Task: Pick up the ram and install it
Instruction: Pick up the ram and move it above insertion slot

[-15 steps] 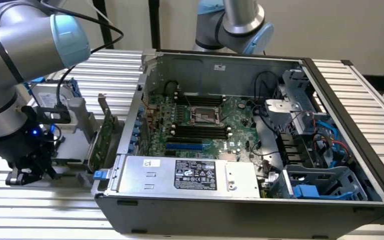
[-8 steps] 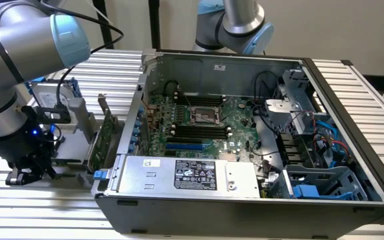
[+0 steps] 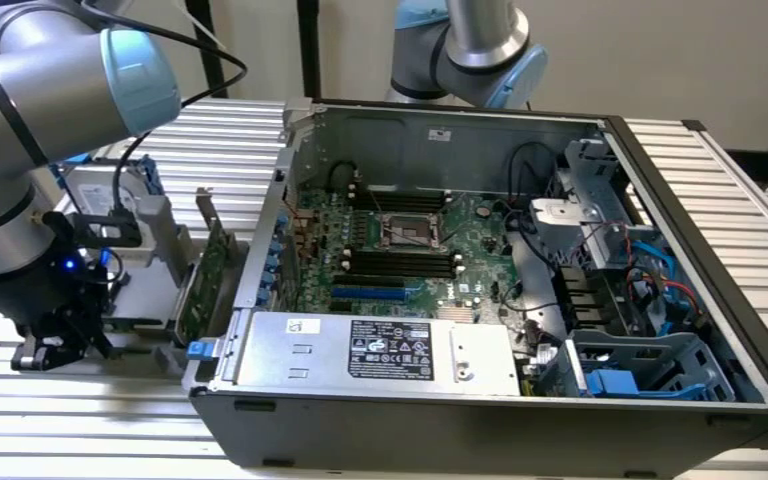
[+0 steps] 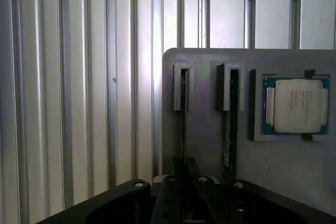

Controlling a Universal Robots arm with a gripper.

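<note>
No legible print on power supply label (image 3: 391,350)

I work in what looks like a robotics lab set up for computer assembly. My bench is a ribbed aluminium slat table (image 3: 718,190) against a plain beige wall (image 3: 651,60), and a second grey-and-blue robot arm (image 3: 471,50) stands behind it. On the table sits an open black desktop computer case (image 3: 491,430) with its green motherboard (image 3: 398,250) bared, while a grey moulded parts holder (image 4: 205,145) keeps thin ram sticks (image 4: 229,129) on edge in slots and a square silver-capped processor chip (image 4: 296,106) in a recess.
</note>
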